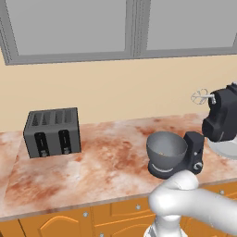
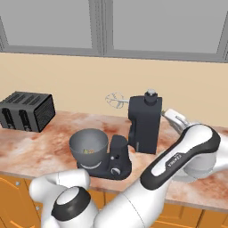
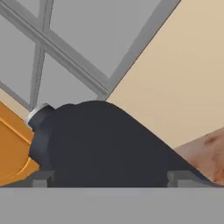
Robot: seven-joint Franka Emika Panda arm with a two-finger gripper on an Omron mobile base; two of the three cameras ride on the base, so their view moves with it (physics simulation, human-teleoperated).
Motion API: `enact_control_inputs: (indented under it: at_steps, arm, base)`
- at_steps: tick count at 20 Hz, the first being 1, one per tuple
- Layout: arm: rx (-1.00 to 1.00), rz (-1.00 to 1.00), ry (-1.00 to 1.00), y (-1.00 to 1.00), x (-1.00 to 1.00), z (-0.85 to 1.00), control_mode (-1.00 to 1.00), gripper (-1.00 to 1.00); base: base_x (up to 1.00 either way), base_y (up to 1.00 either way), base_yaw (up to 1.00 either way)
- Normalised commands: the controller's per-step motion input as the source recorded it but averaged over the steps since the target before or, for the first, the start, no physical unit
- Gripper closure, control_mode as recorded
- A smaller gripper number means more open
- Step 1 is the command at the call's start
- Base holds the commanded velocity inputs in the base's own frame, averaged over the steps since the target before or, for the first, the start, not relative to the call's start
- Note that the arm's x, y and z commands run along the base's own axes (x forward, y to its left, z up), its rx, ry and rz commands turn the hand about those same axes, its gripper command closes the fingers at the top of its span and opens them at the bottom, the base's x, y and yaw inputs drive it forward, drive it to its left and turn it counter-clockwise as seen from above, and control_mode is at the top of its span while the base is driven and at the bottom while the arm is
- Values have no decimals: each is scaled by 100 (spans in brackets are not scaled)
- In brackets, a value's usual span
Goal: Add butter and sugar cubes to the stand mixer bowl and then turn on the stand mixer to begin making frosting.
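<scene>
Gripper (image 3: 112, 177), jaws wide and empty, is at the back of the tilted-back stand mixer (image 3: 100, 144) head, seemingly to lower it over the stand mixer bowl (image 2: 89, 147) holding ingredients.

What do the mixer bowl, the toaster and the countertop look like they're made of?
Stand mixer bowl: probably brushed metal, smooth grey with soft sheen. Toaster: dark grey matte body, metal or plastic, hard to say. Countertop: mottled reddish-cream pattern, likely polished stone or a laminate imitation.
</scene>
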Motion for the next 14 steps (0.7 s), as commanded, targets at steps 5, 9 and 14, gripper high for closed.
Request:
enact_control_inputs:
  at_steps: [5,9,14]
  arm:
    - [14,3,0,11,22,-3,-100,-100]
    - [6,3,0,59,0,-3,-100,-100]
    - [0,1,0,98,6,-3,-100,-100]
  base:
    - [0,0,0]
    - [0,0,0]
    - [0,0,0]
